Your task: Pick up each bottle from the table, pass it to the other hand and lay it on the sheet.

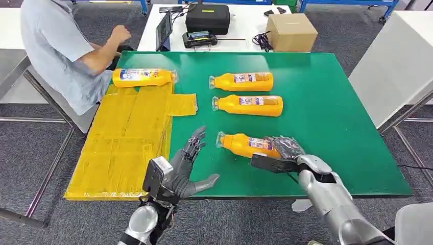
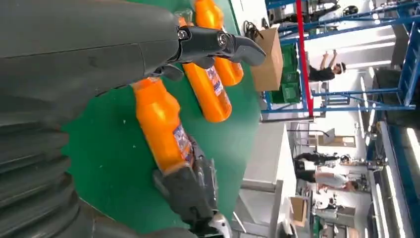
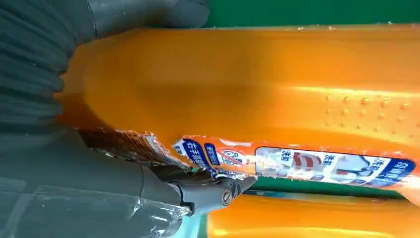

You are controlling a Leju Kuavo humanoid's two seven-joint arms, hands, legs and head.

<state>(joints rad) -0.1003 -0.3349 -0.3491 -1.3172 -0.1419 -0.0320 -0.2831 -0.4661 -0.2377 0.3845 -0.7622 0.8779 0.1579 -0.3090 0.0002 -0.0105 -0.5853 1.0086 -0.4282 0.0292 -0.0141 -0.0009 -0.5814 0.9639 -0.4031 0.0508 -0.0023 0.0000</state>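
Here the order from left to right runs so: a person in a grey shirt (image 1: 53, 48) sits at the table's far-left corner, and beside them the yellow sheet (image 1: 122, 143) covers the left part of the green table (image 1: 327, 117), hanging over its near edge. On the sheet's far end one bottle (image 1: 143, 77) already lies on its side, neck toward the right. Next comes the left hand (image 1: 188, 168), hovering at the table's near edge just right of the sheet, its fingers spread wide and holding nothing, palm turned toward the right. Right of it lies the held bottle (image 1: 246, 145), long axis across the table, its neck pointing left at the left hand — neck and fingertips are near but apart. The right hand (image 1: 287, 151) grips that bottle around its base end, fingers wrapped over the label; the right wrist view shows a finger (image 3: 213, 191) pressed against the label's edge. Whether the bottle has left the table cannot be told. Beyond it two more bottles, the middle bottle (image 1: 249, 105) and the far bottle (image 1: 242, 81), lie parallel on the bare green, necks left, untouched. The coming pass seems to turn on that short gap — the neck end is the part offered to the open left hand.
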